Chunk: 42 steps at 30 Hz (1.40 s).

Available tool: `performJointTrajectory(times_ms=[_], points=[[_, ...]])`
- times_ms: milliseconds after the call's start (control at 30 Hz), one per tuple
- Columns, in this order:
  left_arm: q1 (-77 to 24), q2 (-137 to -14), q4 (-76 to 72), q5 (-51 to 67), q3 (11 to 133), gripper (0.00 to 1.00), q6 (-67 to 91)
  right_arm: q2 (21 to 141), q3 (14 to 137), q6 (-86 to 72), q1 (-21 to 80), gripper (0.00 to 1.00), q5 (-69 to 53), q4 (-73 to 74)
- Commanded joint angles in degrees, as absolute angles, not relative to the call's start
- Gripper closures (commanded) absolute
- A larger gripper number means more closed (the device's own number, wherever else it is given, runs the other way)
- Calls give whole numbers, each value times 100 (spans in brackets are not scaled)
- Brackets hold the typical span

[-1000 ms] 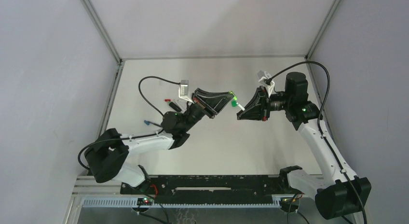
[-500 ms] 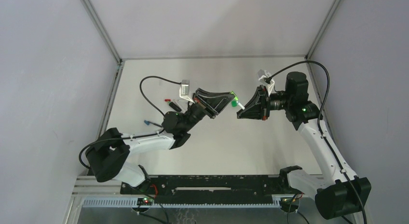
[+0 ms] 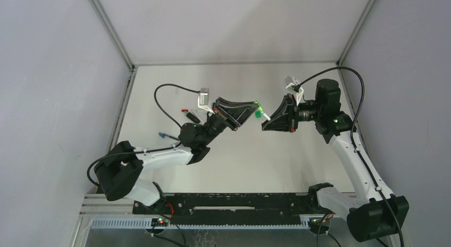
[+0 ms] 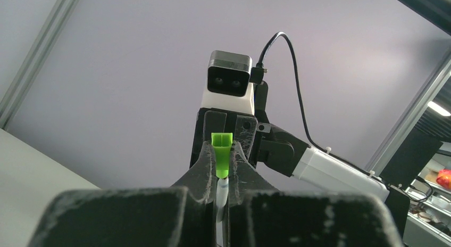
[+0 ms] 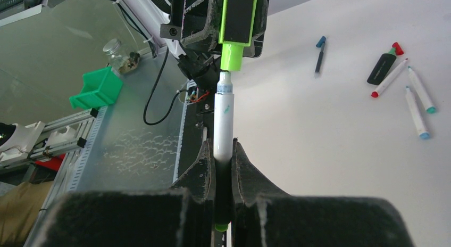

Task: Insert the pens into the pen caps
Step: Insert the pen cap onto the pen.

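My right gripper (image 5: 223,151) is shut on a white pen (image 5: 223,119) with a dark rear and a green end. The pen points at my left gripper (image 4: 222,156), which is shut on a chunky bright green cap (image 4: 222,151). In the right wrist view the pen's tip meets the narrow end of the cap (image 5: 232,55). In the top view both grippers meet above mid-table: left (image 3: 254,106), right (image 3: 264,124), cap (image 3: 258,113) between them. Loose on the table lie a thin dark pen with a blue cap (image 5: 319,54), a black marker (image 5: 384,65) and three white pens (image 5: 416,98).
The loose pens lie at the table's left side (image 3: 186,116), behind my left arm. A green bin (image 5: 102,87) and a glass jar (image 5: 114,47) stand beyond the near edge. A black rail (image 3: 228,204) runs along the near edge. Walls close in the sides and back.
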<state>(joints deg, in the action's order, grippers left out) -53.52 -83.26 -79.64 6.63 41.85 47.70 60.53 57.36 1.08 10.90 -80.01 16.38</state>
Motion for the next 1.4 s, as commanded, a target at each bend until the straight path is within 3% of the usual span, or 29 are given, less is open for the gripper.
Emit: performJointTrajectory(times_ms=[0,967,1367], points=[[-5379,-8351,-8246,695,4404,100,4876,5964,5722,26,1055,100,-8048,1425],[-5418,-8613,-8225,990,4372,100,5196,5921,5671,-435,1029,100,-7616,1066],[-5929,-8884,-7277,1126,4079,100,5408,5989,5634,-816,1057,100,-7102,326]])
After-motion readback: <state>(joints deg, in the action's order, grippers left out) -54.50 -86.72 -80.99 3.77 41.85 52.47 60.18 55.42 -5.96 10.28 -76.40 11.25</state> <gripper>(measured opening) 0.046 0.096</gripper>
